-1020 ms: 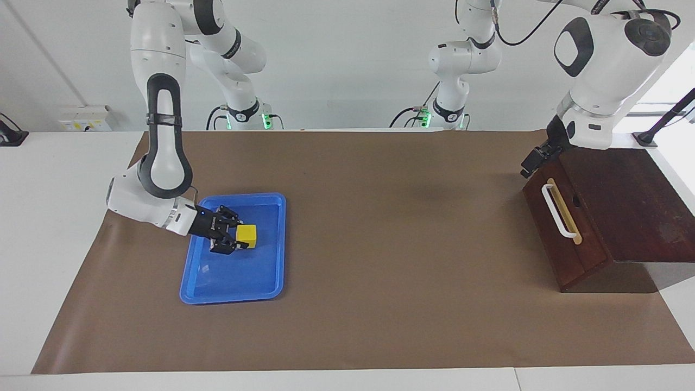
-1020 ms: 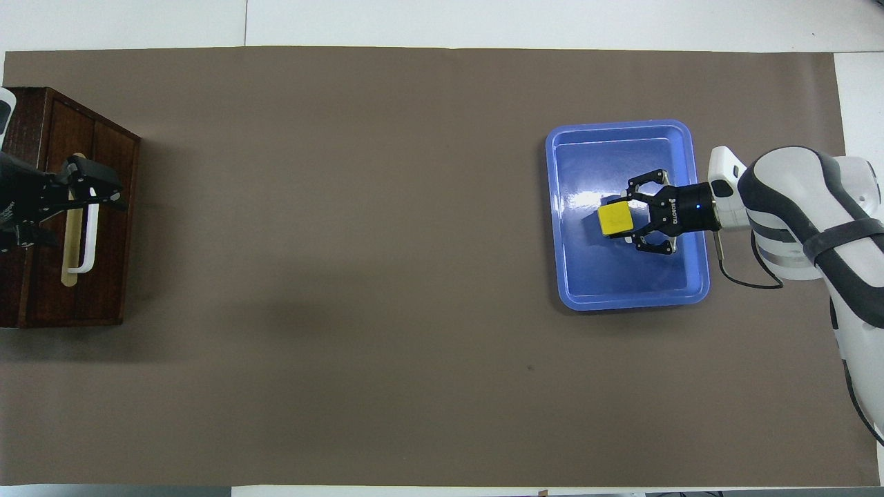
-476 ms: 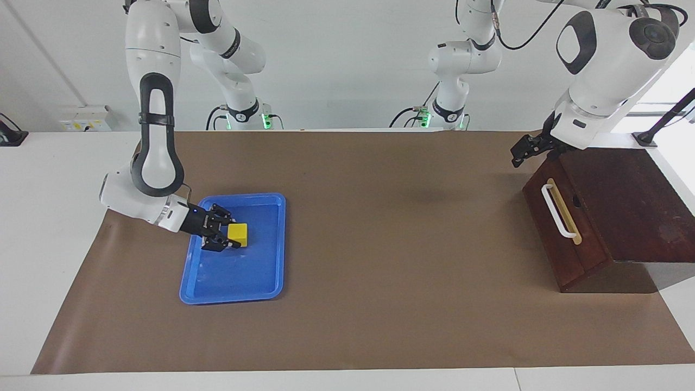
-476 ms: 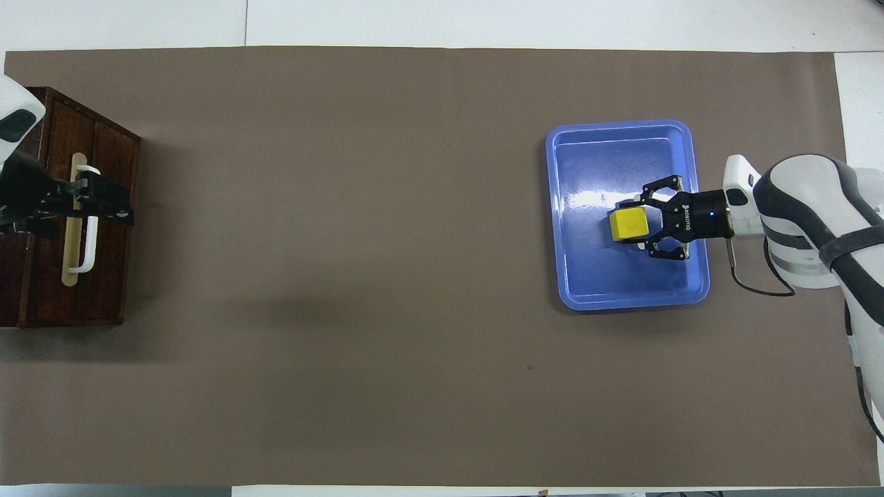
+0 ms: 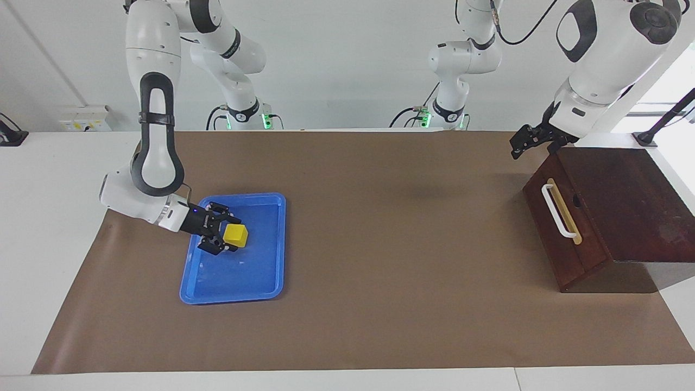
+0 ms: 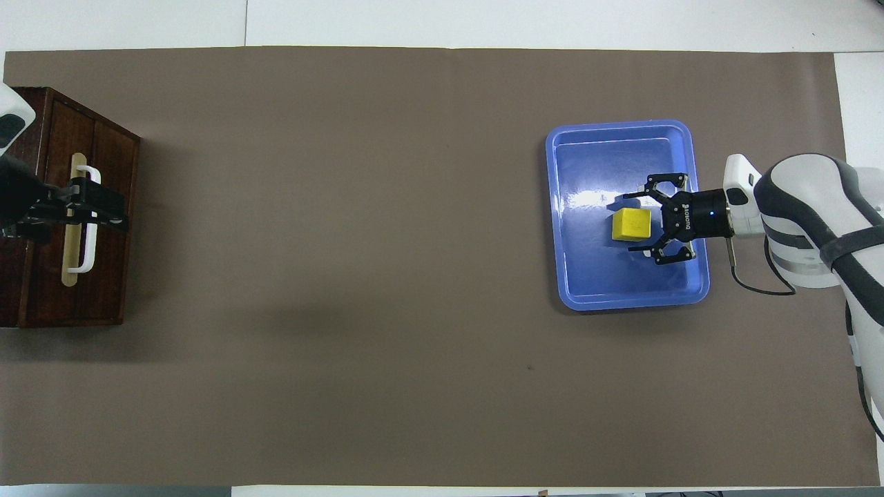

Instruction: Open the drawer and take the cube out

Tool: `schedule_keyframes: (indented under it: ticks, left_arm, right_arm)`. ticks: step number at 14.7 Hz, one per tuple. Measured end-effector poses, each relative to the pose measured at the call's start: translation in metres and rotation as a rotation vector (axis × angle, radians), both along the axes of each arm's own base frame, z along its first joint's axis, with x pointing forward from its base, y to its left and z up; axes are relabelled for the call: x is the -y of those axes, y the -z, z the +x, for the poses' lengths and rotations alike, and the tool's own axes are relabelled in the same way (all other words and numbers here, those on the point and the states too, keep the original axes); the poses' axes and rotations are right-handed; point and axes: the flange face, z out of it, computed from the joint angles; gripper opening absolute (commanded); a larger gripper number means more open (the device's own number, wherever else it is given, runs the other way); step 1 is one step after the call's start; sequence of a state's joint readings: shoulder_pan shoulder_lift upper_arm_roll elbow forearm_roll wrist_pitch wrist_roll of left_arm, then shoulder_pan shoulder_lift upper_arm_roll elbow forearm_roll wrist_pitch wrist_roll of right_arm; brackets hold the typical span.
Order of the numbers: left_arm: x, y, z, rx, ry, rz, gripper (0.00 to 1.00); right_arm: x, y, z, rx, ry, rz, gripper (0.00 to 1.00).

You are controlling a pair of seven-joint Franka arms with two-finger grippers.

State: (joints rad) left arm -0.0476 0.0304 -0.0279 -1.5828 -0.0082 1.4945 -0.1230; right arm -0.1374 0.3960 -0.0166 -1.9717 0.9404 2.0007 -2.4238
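The yellow cube (image 5: 237,234) (image 6: 631,225) lies in the blue tray (image 5: 260,277) (image 6: 621,293) at the right arm's end of the table. My right gripper (image 5: 229,235) (image 6: 637,227) is low in the tray, its fingers open on either side of the cube. The dark wooden drawer (image 5: 559,239) (image 6: 103,276) with its white bar handle (image 5: 556,210) (image 6: 86,221) is shut in the box at the left arm's end. My left gripper (image 5: 522,143) (image 6: 103,210) hangs in the air over the box's front top edge, clear of the handle.
The wooden box (image 5: 630,201) takes up the left arm's end of the brown mat (image 5: 380,228). The tray has a low raised rim around the cube.
My right gripper drew back a little in the tray, opened and let go of the cube, which now rests there. My left gripper rose a little higher above the box.
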Motion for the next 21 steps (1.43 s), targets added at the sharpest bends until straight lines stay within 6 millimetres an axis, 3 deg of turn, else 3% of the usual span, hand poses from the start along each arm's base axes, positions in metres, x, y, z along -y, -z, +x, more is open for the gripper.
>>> schedule_keyframes:
  ticks: [3, 5, 12, 16, 19, 21]
  left_arm:
    - [-0.001, -0.001, 0.0, 0.005, 0.054, -0.007, 1.0]
    - [-0.002, -0.001, 0.0, 0.004, 0.079, -0.01, 1.0]
    - [-0.002, -0.004, 0.005, 0.042, 0.091, -0.012, 1.0]
    - [-0.004, -0.004, 0.005, 0.046, 0.088, -0.012, 1.0]
    - [-0.004, -0.004, 0.006, 0.052, 0.088, -0.012, 1.0]
    - [-0.004, -0.004, 0.006, 0.055, 0.088, -0.012, 1.0]
  right_arm:
    - [-0.008, -0.021, 0.007, -0.026, 0.003, 0.032, 1.0]
    - [-0.015, -0.047, 0.012, -0.044, 0.035, 0.039, 1.0]
    - [-0.047, -0.183, 0.001, -0.222, 0.213, -0.113, 1.0]
    - [-0.043, -0.241, 0.003, -0.337, 0.366, -0.272, 1.0]
    - [-0.059, -0.288, -0.002, -0.357, 0.514, -0.4, 1.0]
    - [-0.066, -0.315, -0.017, -0.418, 0.641, -0.447, 1.0]
